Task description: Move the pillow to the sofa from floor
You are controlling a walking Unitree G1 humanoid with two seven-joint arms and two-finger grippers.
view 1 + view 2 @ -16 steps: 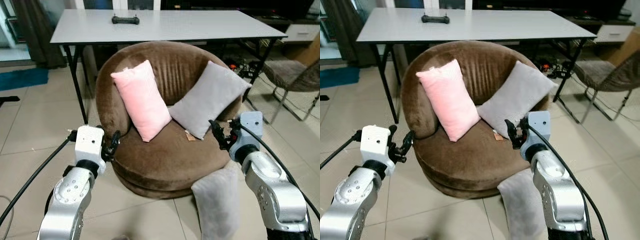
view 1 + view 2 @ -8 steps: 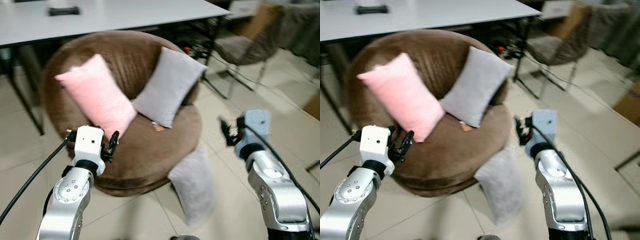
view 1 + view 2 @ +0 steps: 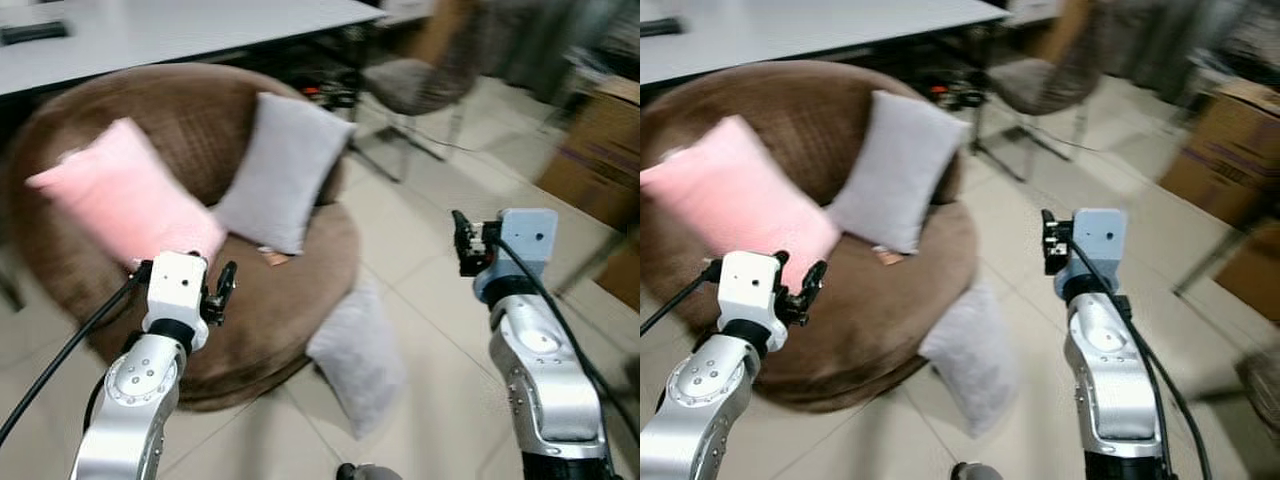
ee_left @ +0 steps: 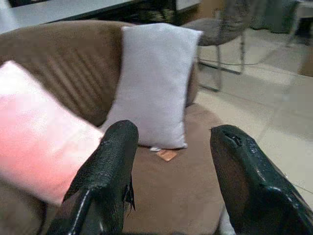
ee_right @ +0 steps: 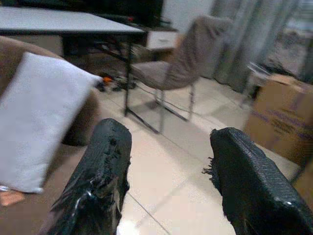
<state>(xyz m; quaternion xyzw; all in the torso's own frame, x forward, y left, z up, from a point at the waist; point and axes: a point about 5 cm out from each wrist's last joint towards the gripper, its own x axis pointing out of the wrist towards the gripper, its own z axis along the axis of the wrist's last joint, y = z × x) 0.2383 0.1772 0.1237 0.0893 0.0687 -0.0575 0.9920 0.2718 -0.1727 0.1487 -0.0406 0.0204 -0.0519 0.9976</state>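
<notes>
A grey pillow (image 3: 356,352) lies on the tiled floor, leaning against the front right of the round brown sofa (image 3: 285,290). On the sofa's seat rest a pink pillow (image 3: 120,205) and another grey pillow (image 3: 282,172), both propped against its back. My left gripper (image 3: 224,283) is open in front of the middle of the sofa, facing the seat (image 4: 171,191). My right gripper (image 3: 461,242) is open above bare floor to the right of the floor pillow, empty. Its wrist view looks past the sofa's grey pillow (image 5: 34,117) toward a chair.
A white table (image 3: 180,30) stands behind the sofa. A grey chair (image 3: 420,85) with thin legs is at the back right, with cables on the floor near it. Cardboard boxes (image 3: 595,150) stand at the far right. Open tiled floor (image 3: 430,330) lies right of the sofa.
The camera has swung to the right, so the sofa and pillows sit further left in view and the boxes have come in. Both grippers stay open and empty.
</notes>
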